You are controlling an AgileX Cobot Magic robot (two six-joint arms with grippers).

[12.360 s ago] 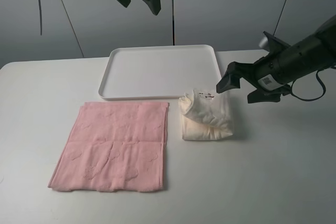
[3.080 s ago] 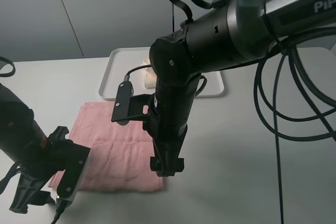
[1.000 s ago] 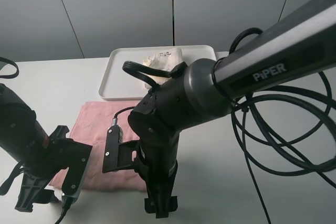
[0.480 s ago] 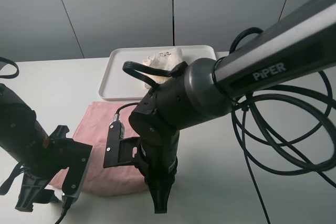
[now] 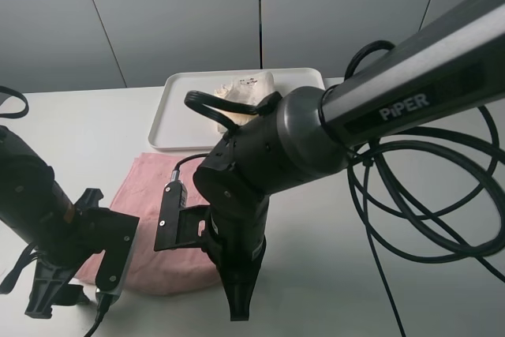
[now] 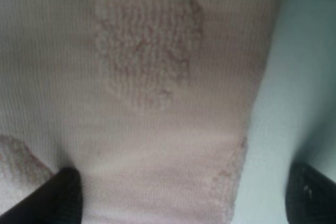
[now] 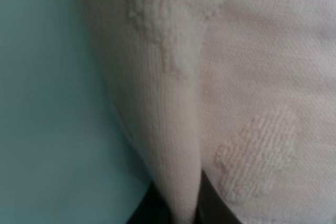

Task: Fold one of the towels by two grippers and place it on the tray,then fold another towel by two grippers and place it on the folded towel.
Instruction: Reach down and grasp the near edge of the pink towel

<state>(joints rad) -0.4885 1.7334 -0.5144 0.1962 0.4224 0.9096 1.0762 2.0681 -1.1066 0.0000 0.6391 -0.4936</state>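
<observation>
Black two-fingered right gripper (image 5: 237,305) pinches the near edge of the pale pink terry towel (image 5: 146,195), lying just beside the flat white plastic tray (image 5: 177,120) that bears the cream terry towel (image 5: 245,88). Left wrist view: black left gripper (image 6: 184,198) gapes wide over the pink edge. Right wrist view: a raised fold sits clamped.

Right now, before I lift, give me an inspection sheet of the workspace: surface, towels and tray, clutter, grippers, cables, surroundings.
Surface: white table, no stains seen.
Job's things: cream towel lies folded on the white tray; pink towel lies on the table in front of the tray, with its near right edge pinched into a ridge.
Clutter: nothing seen.
Grippers: right gripper is shut on a fold of the pink towel; left gripper is open at the towel's near left corner, one finger over cloth, the other over bare table.
Cables: black cables loop over the table on the right.
Surroundings: grey wall panels behind.
</observation>
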